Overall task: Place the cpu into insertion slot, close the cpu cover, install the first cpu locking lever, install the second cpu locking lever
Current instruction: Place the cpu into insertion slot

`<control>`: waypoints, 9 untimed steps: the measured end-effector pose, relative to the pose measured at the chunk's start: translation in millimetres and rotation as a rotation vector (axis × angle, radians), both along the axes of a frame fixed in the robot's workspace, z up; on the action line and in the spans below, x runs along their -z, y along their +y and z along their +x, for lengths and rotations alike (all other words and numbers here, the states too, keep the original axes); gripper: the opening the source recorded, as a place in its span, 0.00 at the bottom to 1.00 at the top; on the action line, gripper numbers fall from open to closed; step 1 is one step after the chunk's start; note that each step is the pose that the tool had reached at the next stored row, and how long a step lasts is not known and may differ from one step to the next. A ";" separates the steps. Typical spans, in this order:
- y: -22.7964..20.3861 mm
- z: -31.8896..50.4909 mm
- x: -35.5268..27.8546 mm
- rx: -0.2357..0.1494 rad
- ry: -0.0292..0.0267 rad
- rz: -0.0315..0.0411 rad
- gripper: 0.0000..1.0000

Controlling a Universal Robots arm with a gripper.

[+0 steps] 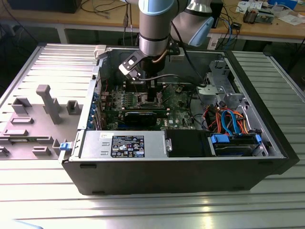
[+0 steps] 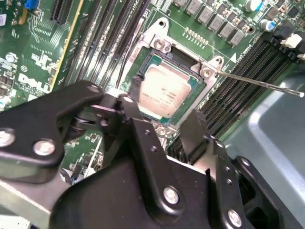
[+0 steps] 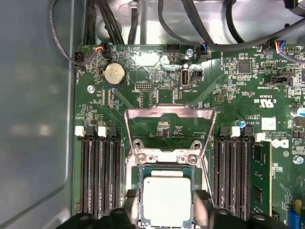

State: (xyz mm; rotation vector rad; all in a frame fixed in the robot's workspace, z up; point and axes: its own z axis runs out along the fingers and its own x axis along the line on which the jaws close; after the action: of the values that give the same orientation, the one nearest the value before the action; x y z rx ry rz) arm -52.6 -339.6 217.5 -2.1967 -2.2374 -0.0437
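Note:
The cpu (image 3: 167,200) (image 2: 164,93), a small square chip with a silver-grey top, lies level in the insertion slot (image 3: 164,158) (image 2: 159,45) on the green board. My gripper (image 3: 167,210) (image 2: 164,109) (image 1: 151,94) reaches down into the open computer case. One black finger (image 3: 132,205) (image 2: 136,88) stands clear of each of two opposite edges of the chip. The cpu cover (image 3: 167,111), a shiny steel frame, stands swung open behind the slot. A thin wire locking lever (image 2: 257,81) sticks out, raised, from the slot's corner.
Long black memory slots (image 3: 97,176) (image 3: 233,176) flank the socket. Cables (image 3: 109,19) hang past the board's far edge. In the exterior view a black graphics card (image 1: 143,117), a power supply (image 1: 124,143) and a drive cage (image 1: 233,143) crowd the case. A grey fixture tray (image 1: 43,109) lies on the exterior view's left.

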 end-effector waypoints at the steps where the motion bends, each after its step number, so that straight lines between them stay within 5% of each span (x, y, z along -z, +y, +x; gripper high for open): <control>1: -0.2 0.0 -0.2 0.000 0.0002 0.0000 0.54; 3: -1.8 0.0 -0.2 0.000 0.0002 0.0001 0.41; 5: -4.2 0.6 -0.2 -0.002 0.0005 0.0001 0.17; 9: -6.4 1.0 -0.2 -0.007 0.0006 0.0004 0.11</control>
State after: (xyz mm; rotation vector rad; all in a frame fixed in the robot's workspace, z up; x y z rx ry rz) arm -51.6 -346.0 217.7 -2.1877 -2.2450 -0.0435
